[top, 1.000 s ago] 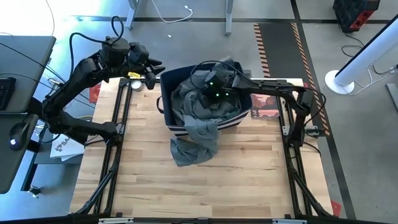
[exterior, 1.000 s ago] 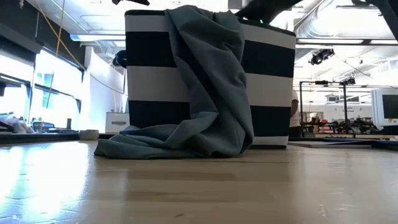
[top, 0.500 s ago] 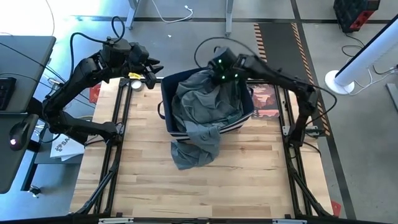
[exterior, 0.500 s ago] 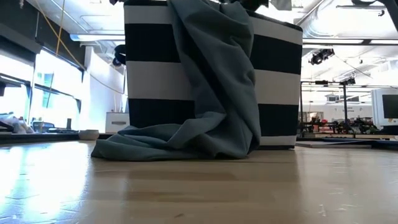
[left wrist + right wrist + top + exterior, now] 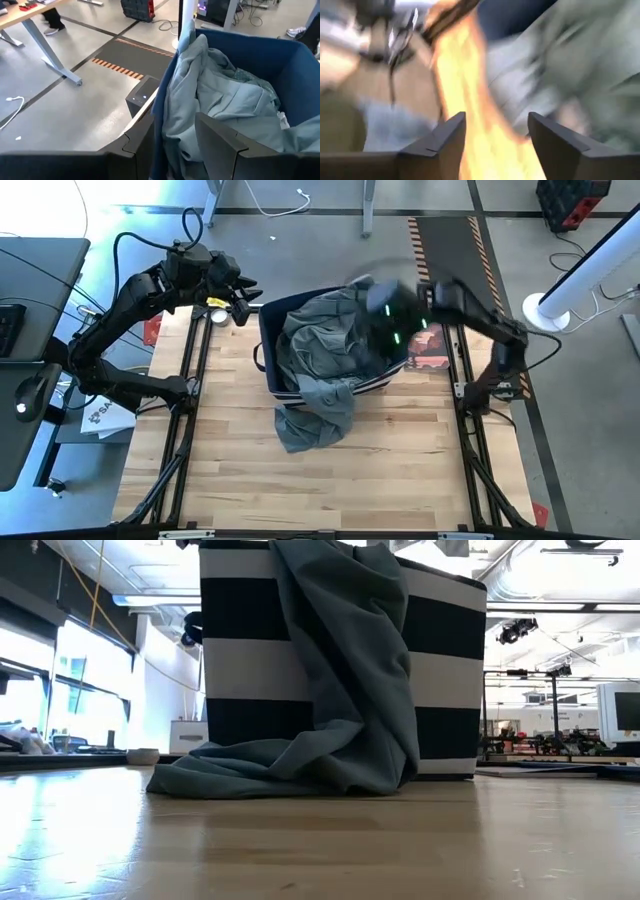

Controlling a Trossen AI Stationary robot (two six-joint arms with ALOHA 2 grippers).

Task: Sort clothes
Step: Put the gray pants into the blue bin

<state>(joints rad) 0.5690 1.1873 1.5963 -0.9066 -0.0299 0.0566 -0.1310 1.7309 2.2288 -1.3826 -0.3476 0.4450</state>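
Observation:
A grey-green garment fills the navy, white-striped bin and hangs over its near rim. Its lower end lies on the table, which also shows in the low view. My left gripper is open beside the bin's far left corner. In its wrist view the rim and the draped cloth lie ahead of the fingers. My right gripper is blurred over the bin's right side. It is open and empty in its wrist view.
A small round object lies at the table's far left corner, by my left gripper. A red printed card lies right of the bin. Dark frame rails run along both table sides. Bare wood lies near of the garment.
My right gripper has risen out of the bin toward its far rim, then swung fast back toward the bin's near right side. The garment's upper part has been drawn up toward the far rim. The bin has shifted a little. The garment's lower end has stayed on the table.

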